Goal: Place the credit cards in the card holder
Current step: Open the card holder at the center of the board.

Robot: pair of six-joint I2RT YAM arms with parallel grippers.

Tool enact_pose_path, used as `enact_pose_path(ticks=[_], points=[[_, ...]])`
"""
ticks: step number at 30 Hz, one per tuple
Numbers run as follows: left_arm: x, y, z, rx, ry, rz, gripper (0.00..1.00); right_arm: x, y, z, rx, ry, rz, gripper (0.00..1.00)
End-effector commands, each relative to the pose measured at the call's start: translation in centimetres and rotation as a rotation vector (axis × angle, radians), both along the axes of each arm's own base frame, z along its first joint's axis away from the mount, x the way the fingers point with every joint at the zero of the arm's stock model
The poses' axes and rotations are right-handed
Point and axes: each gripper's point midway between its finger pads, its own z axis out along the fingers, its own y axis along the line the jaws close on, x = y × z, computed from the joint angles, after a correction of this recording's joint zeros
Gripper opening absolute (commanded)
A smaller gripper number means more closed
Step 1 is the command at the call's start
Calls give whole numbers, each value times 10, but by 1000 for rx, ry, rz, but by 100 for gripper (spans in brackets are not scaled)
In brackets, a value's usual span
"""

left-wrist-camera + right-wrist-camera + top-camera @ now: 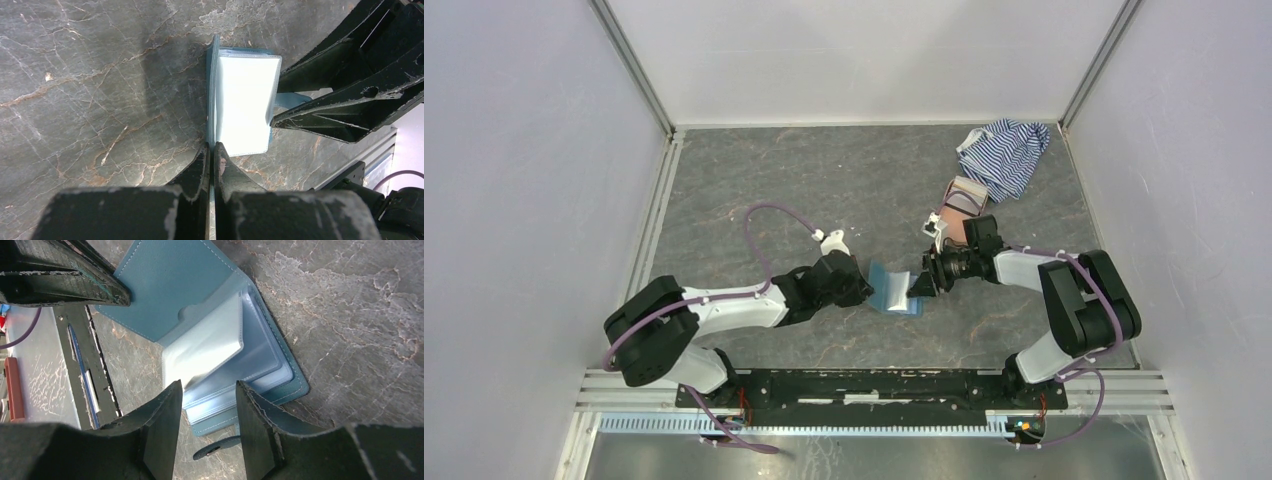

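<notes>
Between the arm bases, well ahead of them on the grey stone table point(774, 180), the teal wallet point(892, 292) is lying open between the 2 grippers. The left gripper point(212, 150) is clamping 1 thin edge of the wallet's cover, its fingers pressed together on the leather and propping that flap up off the surface. Opposite it, the right gripper point(207, 390) is hovering over the wallet's other half with its jaws apart and nothing in them. The clear sleeves point(210, 340) are fanning loosely beneath its fingertips, and the snap tab point(214, 451) is poking out near 1 finger. No dark or gold cards are showing clearly in any view, and glare on the plastic is hiding whether 1 is already sitting in a sleeve. The main risk, as I judge it, is the left pinch: it is biting only a narrow strip of cover, so a nudge from the right fingers could pull the flap free and let the wallet fold shut. The loose sleeves could also catch a fingertip, or a card could slide between 2 sleeves instead of into 1. Farther back on the right a pink case point(965, 196) is resting, and beyond it a striped cloth point(1006, 155) is lying in the far corner.
</notes>
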Motion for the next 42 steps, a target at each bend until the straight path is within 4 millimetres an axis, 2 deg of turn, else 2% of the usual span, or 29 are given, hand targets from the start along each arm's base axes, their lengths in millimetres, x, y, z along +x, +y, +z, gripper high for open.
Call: enact_pose_path(ticks=[1, 4, 8, 10, 11, 16, 19, 23, 25, 28, 33, 37, 40, 42], points=[[0, 2, 1, -36, 15, 21, 3, 8, 6, 7, 19, -25, 11, 50], [2, 15, -11, 9, 39, 49, 12, 9, 5, 5, 11, -25, 8, 49], [6, 24, -21, 66, 55, 58, 41, 11, 5, 6, 7, -38, 4, 48], [7, 30, -28, 125, 66, 60, 48, 14, 2, 5, -15, -53, -9, 48], [8, 39, -37, 215, 77, 44, 53, 16, 0, 2, -37, -59, -22, 47], [15, 48, -39, 365, 53, -12, 56, 16, -1, 0, -43, -57, -22, 42], [16, 49, -36, 398, 23, -58, 55, 17, -1, 1, -49, -65, -22, 40], [20, 50, -24, 411, -22, -91, 47, 17, -2, 1, -52, -67, -22, 39], [23, 50, -15, 405, -32, -91, 42, 17, -1, 2, -46, -66, -19, 39], [25, 42, 9, 343, -62, -94, 40, 15, 2, 8, -16, -71, 1, 39], [20, 5, 73, 64, -175, -182, 37, 12, 8, 21, 35, -94, 33, 40], [5, -26, 130, -196, -249, -291, 37, 12, 9, 27, 54, -110, 41, 40], [-8, -45, 158, -345, -266, -368, 38, 10, 11, 29, 61, -109, 46, 40], [-18, -56, 166, -429, -251, -416, 38, 9, 11, 30, 68, -100, 46, 40]])
